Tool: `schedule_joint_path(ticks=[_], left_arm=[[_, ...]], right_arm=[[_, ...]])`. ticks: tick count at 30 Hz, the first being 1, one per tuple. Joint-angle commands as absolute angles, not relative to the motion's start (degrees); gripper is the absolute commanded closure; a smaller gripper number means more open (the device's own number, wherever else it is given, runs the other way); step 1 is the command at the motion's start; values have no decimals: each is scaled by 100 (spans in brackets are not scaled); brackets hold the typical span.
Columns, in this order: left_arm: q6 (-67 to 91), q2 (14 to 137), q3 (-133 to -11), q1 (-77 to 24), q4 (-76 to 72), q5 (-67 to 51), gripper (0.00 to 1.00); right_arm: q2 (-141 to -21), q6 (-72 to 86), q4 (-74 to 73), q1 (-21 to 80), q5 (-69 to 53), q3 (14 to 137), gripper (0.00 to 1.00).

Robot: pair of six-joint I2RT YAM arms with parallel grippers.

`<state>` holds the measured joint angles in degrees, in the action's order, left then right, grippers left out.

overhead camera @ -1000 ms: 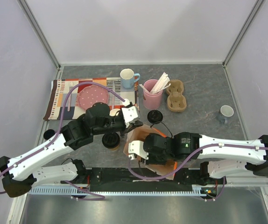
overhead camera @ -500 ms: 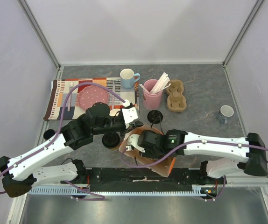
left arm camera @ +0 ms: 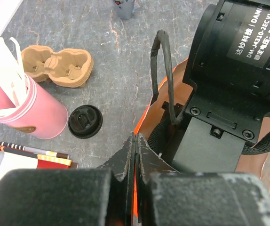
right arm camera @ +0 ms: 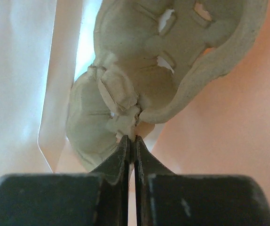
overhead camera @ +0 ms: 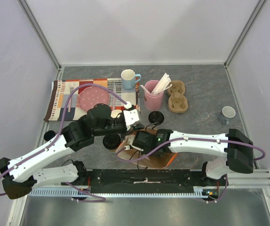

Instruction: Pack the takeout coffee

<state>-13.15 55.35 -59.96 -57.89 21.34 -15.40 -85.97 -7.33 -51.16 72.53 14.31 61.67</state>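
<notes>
The takeout coffee (overhead camera: 110, 141), a brown paper cup with a black dome lid, stands on the table just left of the bag, partly under my left arm. The orange-brown paper bag (overhead camera: 162, 160) with a black handle (left arm camera: 165, 70) stands open. My left gripper (left arm camera: 135, 141) is shut on the bag's orange rim (left arm camera: 146, 110); it also shows in the top view (overhead camera: 137, 123). My right gripper (right arm camera: 132, 140) is inside the bag, shut on a pale pulp cup carrier (right arm camera: 149, 70). In the top view only its black wrist (overhead camera: 142, 140) shows.
A pink cup with stirrers (overhead camera: 154, 94), a second pulp carrier (overhead camera: 176, 96), a loose black lid (overhead camera: 156, 117), a light-blue mug (overhead camera: 129, 78), and a pink plate (overhead camera: 93, 98) on a striped mat stand behind. A grey mug (overhead camera: 227, 114) is far right.
My right arm has swung left and pushed its wrist further into the bag's mouth. The left gripper has kept its hold on the rim and hardly moved.
</notes>
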Motion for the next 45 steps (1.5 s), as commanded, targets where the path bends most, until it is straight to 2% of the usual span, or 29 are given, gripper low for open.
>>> schedule_joint_path(ticks=[1,5,9,13,18,21,22,24,25,33,36,37,38,45], left_arm=[[-1433,5440,-6082,-5818,1802,-1767,98],[-1415,5432,-6100,-5818,1846,-1767,98],[-1424,5432,-6117,-5818,1854,-1758,98],[-1424,5440,-6108,-5818,1846,-1784,98],[-1433,5449,-6091,-5818,1828,-1802,98],[-1441,5440,-6082,-5818,1846,-1793,98],[-1433,5432,-6082,-5818,1854,-1784,98],[-1433,5423,-6082,-5818,1881,-1784,98],[-1433,5432,-6091,-5818,1881,-1784,98],[-1468,5467,-6117,-5827,1898,-1793,98],[-1485,5493,-6117,-5818,1907,-1793,98],[-1485,5493,-6135,-5818,1916,-1802,98],[-1494,5511,-6135,-5818,1925,-1810,98],[-1538,5572,-6135,-5818,1995,-1758,98]], right_arm=[[-8745,-949,-4984,7137,1284,6117,98],[-8570,-1291,-4948,7066,564,6170,100],[-8306,-1661,-4931,6917,-779,6170,100],[-8226,-2107,-5009,6400,-1658,6222,100],[-8595,-2013,-5027,6214,-1292,6258,100],[-8718,-1828,-4966,6214,-827,6275,83],[-8719,-1819,-4975,6214,-748,6336,70],[-8684,-1828,-4975,6214,-528,6433,61],[-8692,-1819,-4992,6223,-501,6555,52],[-8386,-1424,-5246,6301,-168,7206,36],[-8280,-1345,-5474,6415,-97,7488,19],[-8244,-1301,-5502,6460,-97,7593,7],[-8218,-1292,-5537,6503,-88,7629,2],[-7998,-1116,-5616,6715,132,7970,2]])
